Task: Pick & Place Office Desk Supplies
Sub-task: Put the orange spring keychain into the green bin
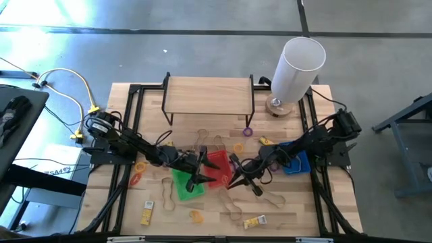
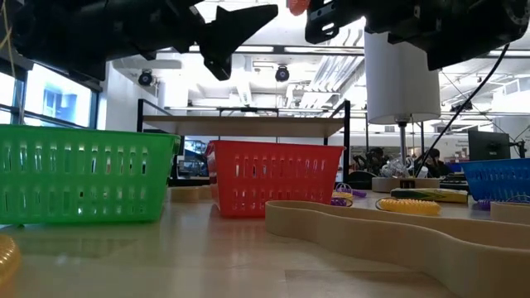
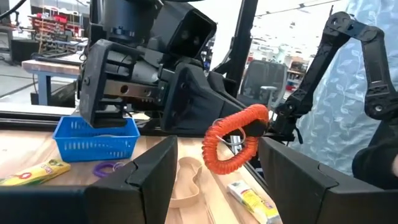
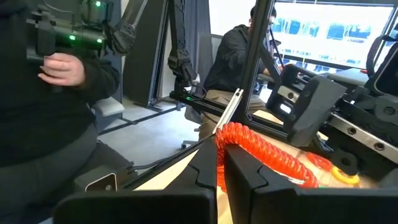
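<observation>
Right gripper: nearly closed, pinching an orange coil ring, above the red basket
Left gripper: jaws part open, facing the ring over the green basket
Loose supplies: yellow packets, tan rubber band and a purple ring scattered on the table
Blue basket: beside the right arm

in the low view both arms are cut off at the top edge, so neither gripper shows whole, and the tall white cylinder loses its top there. the tan rubber-band loop runs off the right edge. in the high view the small yellow-white packets are too small to read, and the red basket is partly hidden under the grippers.
</observation>
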{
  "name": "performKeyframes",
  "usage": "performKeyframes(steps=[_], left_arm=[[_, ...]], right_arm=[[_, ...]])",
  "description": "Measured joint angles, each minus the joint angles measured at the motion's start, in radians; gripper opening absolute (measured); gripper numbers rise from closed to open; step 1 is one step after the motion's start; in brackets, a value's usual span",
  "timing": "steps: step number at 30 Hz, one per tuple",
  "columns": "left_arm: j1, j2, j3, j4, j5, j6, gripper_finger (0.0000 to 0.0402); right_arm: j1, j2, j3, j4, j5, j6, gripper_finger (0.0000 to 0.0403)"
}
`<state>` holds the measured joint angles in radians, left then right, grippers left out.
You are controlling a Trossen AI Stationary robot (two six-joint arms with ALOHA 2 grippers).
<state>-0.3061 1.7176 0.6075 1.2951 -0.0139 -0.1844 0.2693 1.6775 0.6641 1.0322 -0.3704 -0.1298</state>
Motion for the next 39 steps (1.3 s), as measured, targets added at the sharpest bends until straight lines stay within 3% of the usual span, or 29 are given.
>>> performKeyframes(steps=[12,28,33,39], left_arm=[[0.000,0.000,0.000,-0.001,-0.001,0.000,0.0220],[0.000,0.000,0.000,-0.018,-0.002,0.029,0.0219],[0.000,0.000,0.000,-0.018,-0.002,0.029,0.0195],[0.000,0.000,0.000,-0.020,-0.002,0.029,0.0140]], right_arm=[[-0.049,-0.002,0.149,-0.238,-0.055,-0.005,0.0003],[-0.064,-0.002,0.158,-0.275,-0.049,-0.004,0.0003],[-0.063,-0.001,0.158,-0.276,-0.051,-0.004,0.0003],[-0.063,-0.002,0.158,-0.282,-0.049,-0.003,0.0003]])
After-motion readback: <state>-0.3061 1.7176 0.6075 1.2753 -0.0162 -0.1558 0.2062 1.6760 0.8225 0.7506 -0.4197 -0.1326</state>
